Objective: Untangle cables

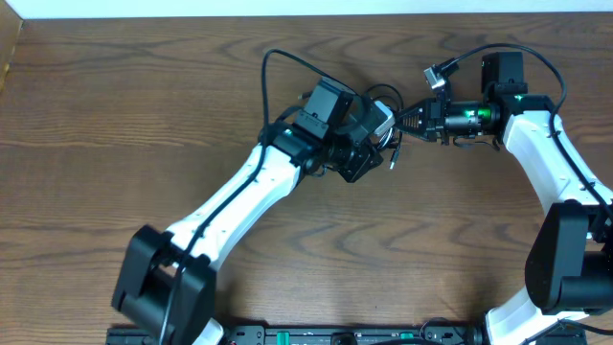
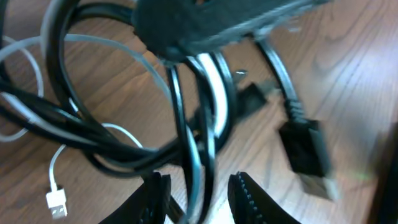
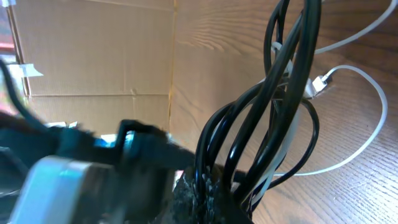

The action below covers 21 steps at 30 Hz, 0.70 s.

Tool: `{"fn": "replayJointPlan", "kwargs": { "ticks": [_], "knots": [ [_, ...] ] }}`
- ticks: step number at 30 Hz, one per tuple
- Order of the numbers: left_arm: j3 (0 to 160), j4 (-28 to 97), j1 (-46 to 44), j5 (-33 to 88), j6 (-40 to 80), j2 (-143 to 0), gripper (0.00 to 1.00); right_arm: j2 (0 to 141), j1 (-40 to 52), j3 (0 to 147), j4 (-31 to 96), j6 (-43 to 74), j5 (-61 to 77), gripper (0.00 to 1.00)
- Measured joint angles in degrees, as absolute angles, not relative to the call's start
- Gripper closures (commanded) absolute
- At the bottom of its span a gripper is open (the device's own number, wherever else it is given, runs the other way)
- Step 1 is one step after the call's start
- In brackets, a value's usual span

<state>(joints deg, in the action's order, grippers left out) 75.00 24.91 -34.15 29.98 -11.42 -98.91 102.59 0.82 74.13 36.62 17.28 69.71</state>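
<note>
Little is untangled yet: the cables [image 2: 214,93] are one black-and-white knot near the middle of the counter's [image 1: 144,115] far edge, clamped by the closed right hand [image 1: 414,120], with strands passing loosely through the part-open left hand [image 2: 199,190].

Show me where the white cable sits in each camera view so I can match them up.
Overhead: cannot pick it out; the left arm covers that spot.
Left wrist: the white cable runs down the left side to its plug at lower left.
Right wrist: it arcs along the right edge, behind the black cables.
Shared landmark: those black loops, threaded by the white strand in both wrist views.
</note>
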Motion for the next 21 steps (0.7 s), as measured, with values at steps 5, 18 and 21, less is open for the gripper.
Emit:
{"fn": "replayJointPlan", "kwargs": {
  "ticks": [5, 18, 21],
  "knots": [
    [75.00, 23.40, -34.24, 31.05, -11.44, -99.90, 0.69, 102.59, 0.80, 74.13, 36.60, 17.08, 69.89, 0.99],
    [75.00, 22.46, -36.25, 31.64, -10.52, -103.18, 0.92, 102.59, 0.64, 74.13, 36.62, 16.88, 70.98, 0.99],
    [75.00, 21.63, -36.58, 31.64, -10.55, -103.53, 0.93, 102.61, 0.45, 74.13, 36.62, 16.88, 71.02, 0.99]
  ]
}}
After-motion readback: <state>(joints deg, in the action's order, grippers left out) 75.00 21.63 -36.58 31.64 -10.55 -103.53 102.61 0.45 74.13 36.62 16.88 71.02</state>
